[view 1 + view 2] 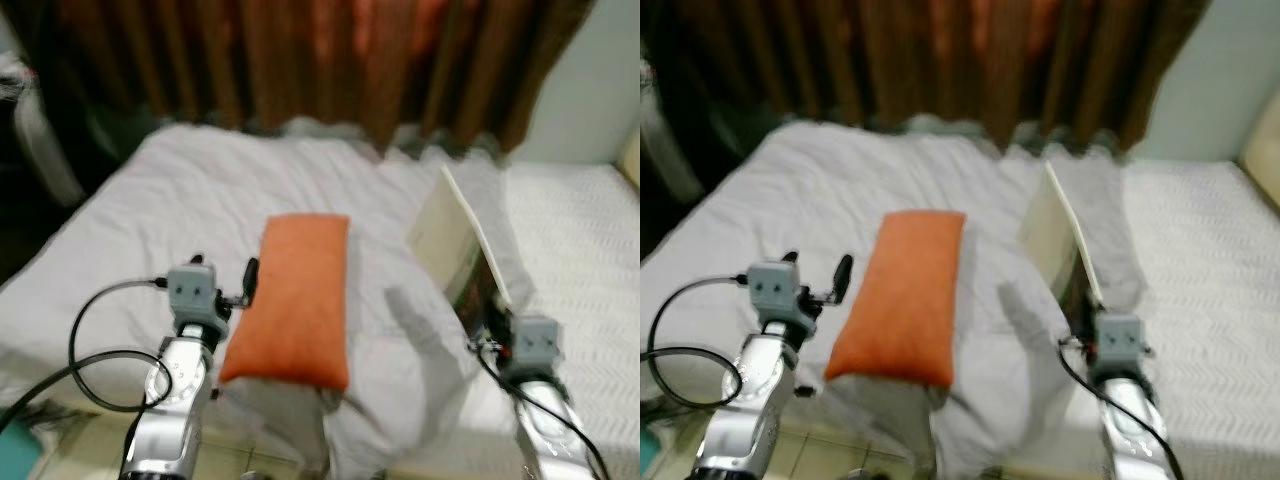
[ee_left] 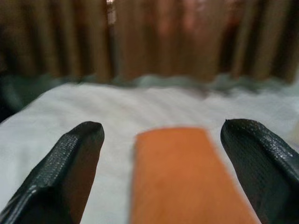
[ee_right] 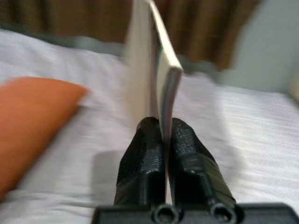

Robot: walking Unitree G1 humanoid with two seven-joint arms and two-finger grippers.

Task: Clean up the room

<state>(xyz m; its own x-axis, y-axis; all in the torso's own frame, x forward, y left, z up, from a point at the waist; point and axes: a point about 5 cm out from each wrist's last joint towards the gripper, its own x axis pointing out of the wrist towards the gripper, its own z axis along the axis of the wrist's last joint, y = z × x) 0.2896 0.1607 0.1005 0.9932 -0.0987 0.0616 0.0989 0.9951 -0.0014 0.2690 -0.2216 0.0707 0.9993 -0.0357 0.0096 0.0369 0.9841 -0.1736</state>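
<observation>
In the left eye view, an orange pillow (image 1: pixel 291 300) is seen lying lengthwise on the bed (image 1: pixel 150 230), just right of the left claw (image 1: pixel 251 278). A thin cream board (image 1: pixel 460 245) is held upright ahead of the right arm. In the left wrist view, the left claw's fingers (image 2: pixel 65 172) are spread wide and empty, the pillow framed between and beyond them. In the right wrist view, the right claw (image 3: pixel 166 154) is clamped tight on the board's lower edge, brown curtains (image 3: pixel 201 28) behind.

Matt orange cloth pillow (image 1: pixel 293 300), textured black fingers (image 2: pixel 70 163).
</observation>
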